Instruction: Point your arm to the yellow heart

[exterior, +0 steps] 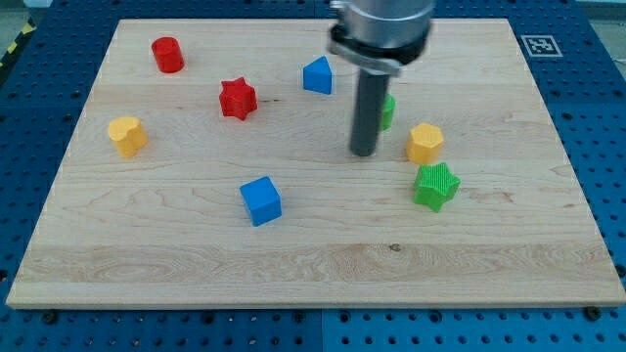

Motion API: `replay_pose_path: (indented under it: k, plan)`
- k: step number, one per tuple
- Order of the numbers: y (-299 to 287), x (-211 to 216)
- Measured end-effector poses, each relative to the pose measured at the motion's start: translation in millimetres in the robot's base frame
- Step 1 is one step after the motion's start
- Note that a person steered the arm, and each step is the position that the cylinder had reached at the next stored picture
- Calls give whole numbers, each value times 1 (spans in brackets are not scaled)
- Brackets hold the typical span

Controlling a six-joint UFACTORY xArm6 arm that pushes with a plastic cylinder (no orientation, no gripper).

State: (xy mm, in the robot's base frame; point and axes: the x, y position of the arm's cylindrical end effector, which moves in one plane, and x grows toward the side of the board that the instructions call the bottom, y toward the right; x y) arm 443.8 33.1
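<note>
My tip (364, 153) has no claw to open or close; it rests on the wooden board (293, 264) near the middle, toward the top edge. A green block (388, 110) sits half hidden just behind the rod. The green star (435, 186) and a yellow hexagonal block (424, 143) lie toward the right edge. The blue cube (261, 200) sits centre-left. The yellow heart (127, 135) lies near the left edge, well apart from my tip.
</note>
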Motion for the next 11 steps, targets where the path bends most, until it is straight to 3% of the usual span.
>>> replay_pose_path:
  k: [3, 6, 10, 11]
  plan:
    - [-52, -44]
    - [-75, -38]
    - [-309, -69]
    - [-322, -56]
